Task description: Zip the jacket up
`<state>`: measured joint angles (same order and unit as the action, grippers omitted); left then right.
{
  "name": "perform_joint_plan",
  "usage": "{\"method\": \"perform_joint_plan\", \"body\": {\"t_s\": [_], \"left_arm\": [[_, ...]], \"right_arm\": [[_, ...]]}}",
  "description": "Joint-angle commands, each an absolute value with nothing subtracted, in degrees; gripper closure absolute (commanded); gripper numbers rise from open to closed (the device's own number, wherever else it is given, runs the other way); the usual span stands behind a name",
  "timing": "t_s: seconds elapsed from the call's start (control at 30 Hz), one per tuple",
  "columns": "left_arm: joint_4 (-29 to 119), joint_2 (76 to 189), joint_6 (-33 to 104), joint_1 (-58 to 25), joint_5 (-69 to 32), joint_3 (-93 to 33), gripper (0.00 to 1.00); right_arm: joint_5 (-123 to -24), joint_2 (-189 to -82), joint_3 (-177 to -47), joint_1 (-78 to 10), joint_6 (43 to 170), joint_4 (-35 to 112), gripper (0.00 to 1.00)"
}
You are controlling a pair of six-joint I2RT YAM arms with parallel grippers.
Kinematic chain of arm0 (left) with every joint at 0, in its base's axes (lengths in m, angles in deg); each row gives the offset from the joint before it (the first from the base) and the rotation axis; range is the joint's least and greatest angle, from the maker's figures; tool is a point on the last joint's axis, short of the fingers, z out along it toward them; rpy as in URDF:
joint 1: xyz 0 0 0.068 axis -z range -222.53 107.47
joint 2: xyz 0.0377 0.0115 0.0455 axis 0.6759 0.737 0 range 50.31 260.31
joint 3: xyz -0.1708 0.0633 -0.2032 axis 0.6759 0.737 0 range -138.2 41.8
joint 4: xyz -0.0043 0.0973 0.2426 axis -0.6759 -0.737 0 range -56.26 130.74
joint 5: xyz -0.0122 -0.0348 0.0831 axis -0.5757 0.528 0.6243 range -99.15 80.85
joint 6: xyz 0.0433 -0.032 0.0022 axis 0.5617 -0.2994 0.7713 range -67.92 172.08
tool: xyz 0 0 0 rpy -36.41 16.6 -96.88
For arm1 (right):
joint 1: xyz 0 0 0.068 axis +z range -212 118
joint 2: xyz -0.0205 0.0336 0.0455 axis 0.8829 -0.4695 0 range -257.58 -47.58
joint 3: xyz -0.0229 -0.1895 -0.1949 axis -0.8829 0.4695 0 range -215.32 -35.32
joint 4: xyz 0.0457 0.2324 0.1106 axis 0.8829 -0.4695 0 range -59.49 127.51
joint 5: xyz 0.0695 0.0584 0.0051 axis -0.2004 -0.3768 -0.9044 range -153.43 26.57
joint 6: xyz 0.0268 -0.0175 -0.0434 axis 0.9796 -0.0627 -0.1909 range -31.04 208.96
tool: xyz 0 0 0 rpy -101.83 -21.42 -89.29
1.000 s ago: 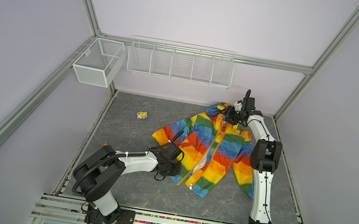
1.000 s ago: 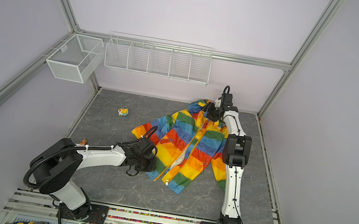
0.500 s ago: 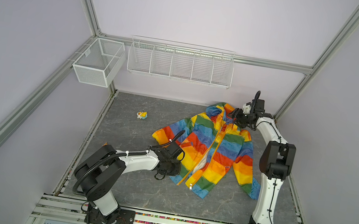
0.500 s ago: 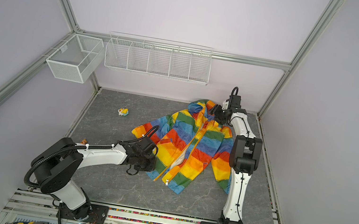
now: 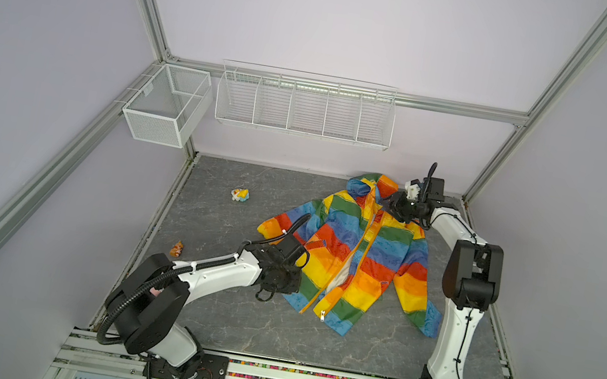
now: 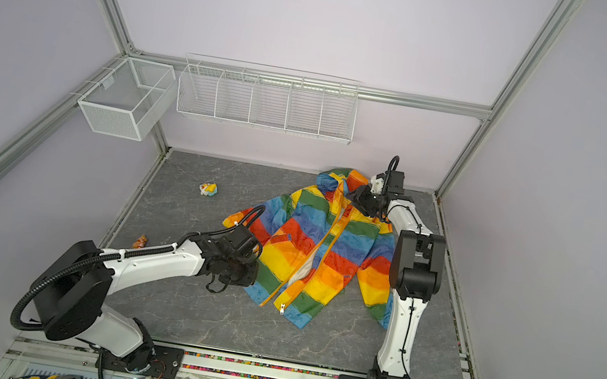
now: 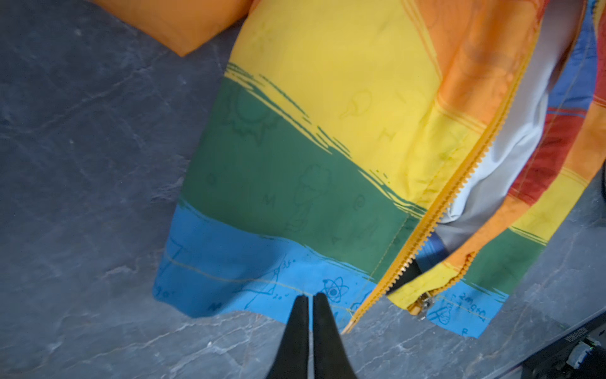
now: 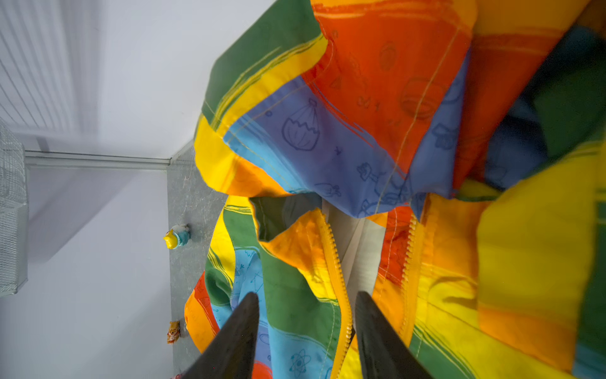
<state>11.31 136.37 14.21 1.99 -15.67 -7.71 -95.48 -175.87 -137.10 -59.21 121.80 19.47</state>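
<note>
Rainbow jacket point(image 5: 358, 251) is lying spread out, front up, on the grey tabletop point(image 5: 228, 320) in both top views, right of the middle, with its hood toward the back wall and its hem toward the arm bases. Its front is gaping: I am seeing the orange-yellow zipper point(image 7: 459, 183) parted, with cream lining showing between the two halves. The slider point(image 7: 424, 300) is sitting at the bottom of one half, by the blue hem.

I am watching the left gripper point(image 7: 310, 299) hovering low at the hem's blue stripe, its fingers pressed together (whether any cloth is caught between them I cannot tell). The right gripper point(image 8: 306, 297) is reaching to the collar, just under the hood. Its fingers are standing spread with one toothed zipper edge running between them, and they are not pinching it.

A small yellow-and-blue toy point(image 5: 240, 193) is sitting well apart from the jacket toward the left, and a smaller orange toy point(image 5: 177, 248) is lying near the table's left edge.
</note>
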Motion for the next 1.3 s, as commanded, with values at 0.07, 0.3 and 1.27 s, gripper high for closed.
{"method": "perform_joint_plan", "body": {"t_s": [0.07,0.3,1.27], "left_arm": [[12.9,137.03,13.91,1.77,-16.96,-7.47,0.92],[14.64,138.69,13.41,1.77,-17.83,-6.78,0.92],[17.63,141.01,12.44,1.77,-18.29,-4.25,0.93]], "right_arm": [[-99.37,-179.55,-137.12,-58.72,122.14,24.62,0.44],[-101.05,-182.12,-137.52,-58.35,122.63,26.86,0.42],[-105.62,-182.33,-135.92,-56.99,131.41,38.22,0.7]]}}
